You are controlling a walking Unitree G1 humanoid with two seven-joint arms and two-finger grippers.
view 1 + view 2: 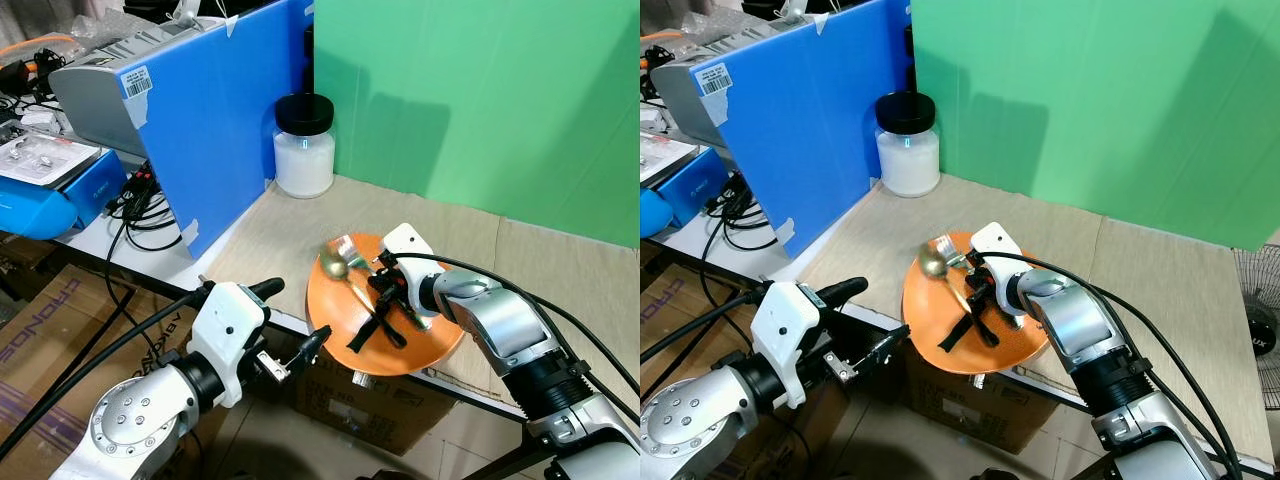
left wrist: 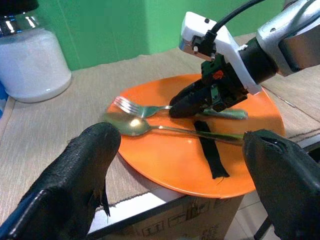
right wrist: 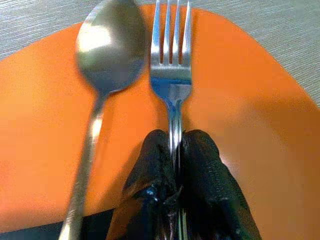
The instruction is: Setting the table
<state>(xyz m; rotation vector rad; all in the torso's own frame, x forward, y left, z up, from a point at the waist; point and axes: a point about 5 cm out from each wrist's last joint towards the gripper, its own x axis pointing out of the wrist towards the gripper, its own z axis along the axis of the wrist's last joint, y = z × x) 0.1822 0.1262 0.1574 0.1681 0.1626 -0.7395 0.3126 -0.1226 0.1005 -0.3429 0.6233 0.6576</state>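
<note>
An orange plate sits at the near edge of the beige table, overhanging it slightly. On it lie a steel fork and a steel spoon, side by side, plus a black strap. My right gripper is shut on the fork's handle just behind its tines, low over the plate. My left gripper hangs open at above-table height by the table's front edge, left of the plate, its fingers wide apart and pointing at the plate.
A white jar with a black lid stands at the back of the table by a blue board. A green wall panel rises behind. Cardboard boxes sit under the table; cables and equipment lie left.
</note>
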